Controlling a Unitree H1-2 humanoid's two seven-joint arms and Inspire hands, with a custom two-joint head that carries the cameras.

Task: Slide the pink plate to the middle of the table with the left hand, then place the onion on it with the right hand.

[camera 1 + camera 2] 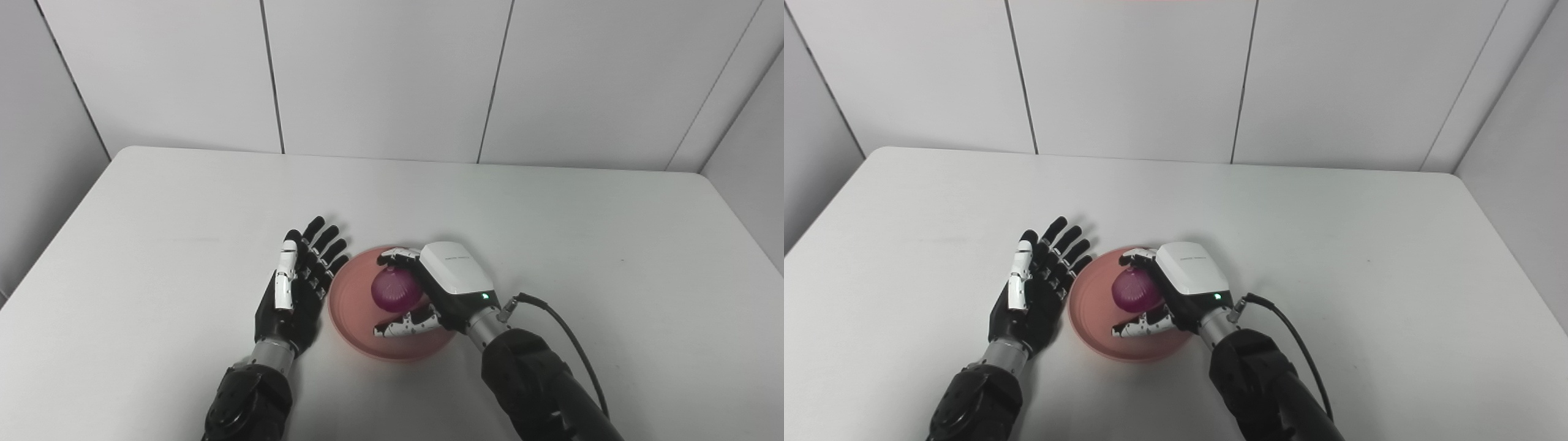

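The pink plate [349, 306] lies on the white table near the front middle. The purple onion [396, 291] is over the plate's middle, low inside it, and whether it rests on the plate I cannot tell. My right hand [442, 283] is over the plate's right half, its fingers and thumb curled around the onion from the right. My left hand [299, 283] lies open and empty with fingers spread, just left of the plate's left rim. The same scene shows in the right eye view, with the onion [1134, 293] in the right hand [1185, 278].
A black cable [566, 331] loops from the right wrist over the table. Grey panel walls stand behind the table's far edge [392, 158] and at both sides.
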